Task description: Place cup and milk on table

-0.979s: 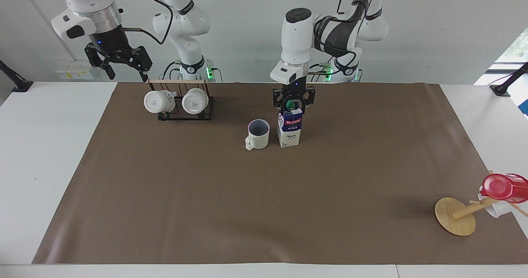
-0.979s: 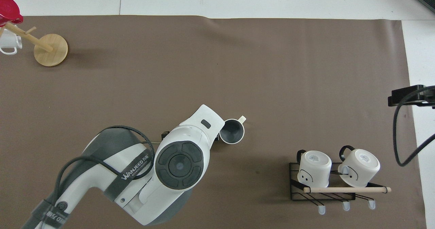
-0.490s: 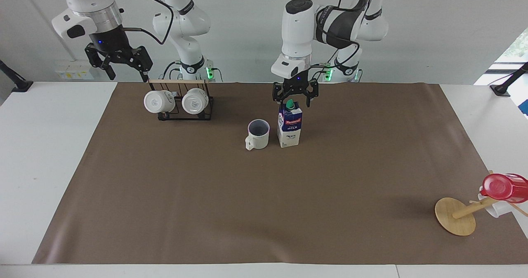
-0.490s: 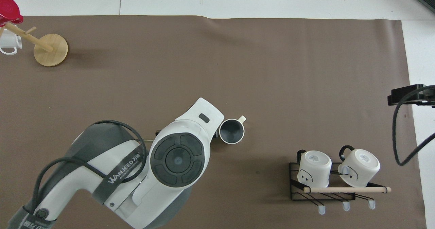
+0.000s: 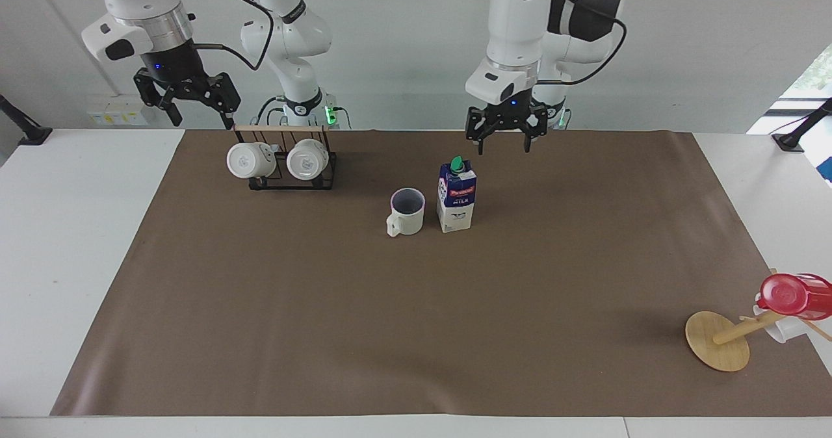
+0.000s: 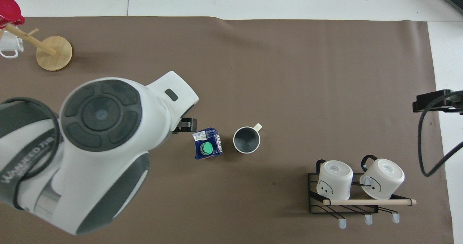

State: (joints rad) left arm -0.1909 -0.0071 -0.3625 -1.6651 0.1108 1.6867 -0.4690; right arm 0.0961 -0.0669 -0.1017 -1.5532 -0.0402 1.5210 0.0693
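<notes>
The table [image 5: 104,243], the largest thing, carries the same layout as a second ago; what differs is the left arm. Then, the left gripper [image 5: 504,140] stood down around the cap of the milk [image 5: 456,196]; half a second ago it had lifted just clear of the carton. Now it hangs raised over bare brown sheet toward the left arm's end of the table, its fingers spread and holding nothing. The milk stands upright on the sheet, released, near the middle of the table. The cup [image 5: 407,212] sits upright just beside it, toward the right arm's end, not touching it, and has not moved.

The right arm waits; the right gripper [image 5: 192,105] hangs spread and empty over the table's edge by the black wire rack [image 5: 286,165], unchanged.

The overhead view now shows the milk's green cap, which the left arm's wrist hid before, and the cup's handle pointing away from the robots; of the left gripper it shows only a dark tip. The facing view alone shows both grippers whole.

Counted: one table, two arms, one rack holding two white mugs [image 5: 249,160], one milk, one cup, one tipped wooden stand [image 5: 718,340] with one red cup [image 5: 794,294] and one white mug.
</notes>
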